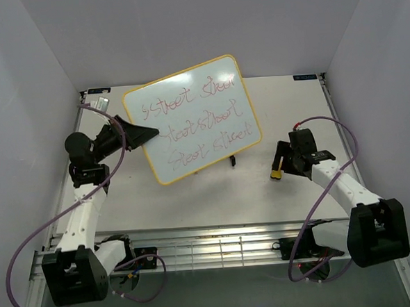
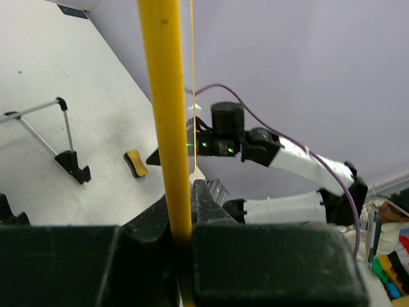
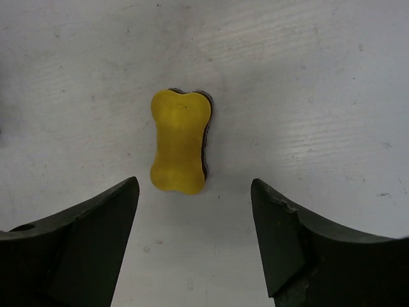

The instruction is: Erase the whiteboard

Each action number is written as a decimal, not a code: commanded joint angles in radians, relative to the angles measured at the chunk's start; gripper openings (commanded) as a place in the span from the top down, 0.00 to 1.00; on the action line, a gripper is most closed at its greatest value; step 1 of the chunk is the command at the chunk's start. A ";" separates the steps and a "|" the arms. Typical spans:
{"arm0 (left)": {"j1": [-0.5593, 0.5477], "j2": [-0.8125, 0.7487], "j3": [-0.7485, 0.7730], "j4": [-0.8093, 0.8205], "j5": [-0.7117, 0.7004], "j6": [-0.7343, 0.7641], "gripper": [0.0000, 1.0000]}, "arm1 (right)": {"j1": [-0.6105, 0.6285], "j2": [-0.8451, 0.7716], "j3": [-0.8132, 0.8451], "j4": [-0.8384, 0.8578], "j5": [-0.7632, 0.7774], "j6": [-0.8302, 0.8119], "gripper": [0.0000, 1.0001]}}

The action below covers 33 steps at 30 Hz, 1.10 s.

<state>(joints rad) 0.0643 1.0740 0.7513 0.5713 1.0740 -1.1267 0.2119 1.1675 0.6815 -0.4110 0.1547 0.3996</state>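
Spread open over tabletop [image 3: 319, 96]: right tool [image 3: 193, 185], with eraser [image 3: 177, 142] just ahead of its gap, long axis pointing away. Clamped on whiteboard [image 1: 193, 123] frame: left tool [image 2: 182, 222], farther off.

Top: from above and behind my bases, looking down on the whole table [image 1: 214, 194] — the widest view.
Left wrist: out along my left gripper [image 2: 183, 195], hard against the whiteboard [image 2: 165, 96] edge, facing my right arm [image 2: 300, 160].
Right wrist: straight down, close over the eraser [image 3: 179, 142].
Shared: eraser — in all three.
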 commanded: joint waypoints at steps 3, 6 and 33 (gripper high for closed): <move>0.002 -0.207 0.003 -0.227 0.007 0.141 1.00 | 0.007 0.093 -0.007 0.135 -0.023 -0.011 0.27; 0.002 -0.243 0.054 -0.526 -0.058 0.331 1.00 | 0.007 0.152 0.006 0.146 -0.004 -0.019 0.29; -0.049 -0.306 0.071 -0.811 -0.164 0.519 1.00 | 0.030 0.184 0.066 0.120 0.042 -0.024 0.36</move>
<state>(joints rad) 0.0185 0.8040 0.7918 -0.3367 0.8555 -0.5991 0.2371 1.3674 0.7063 -0.2790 0.1577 0.3786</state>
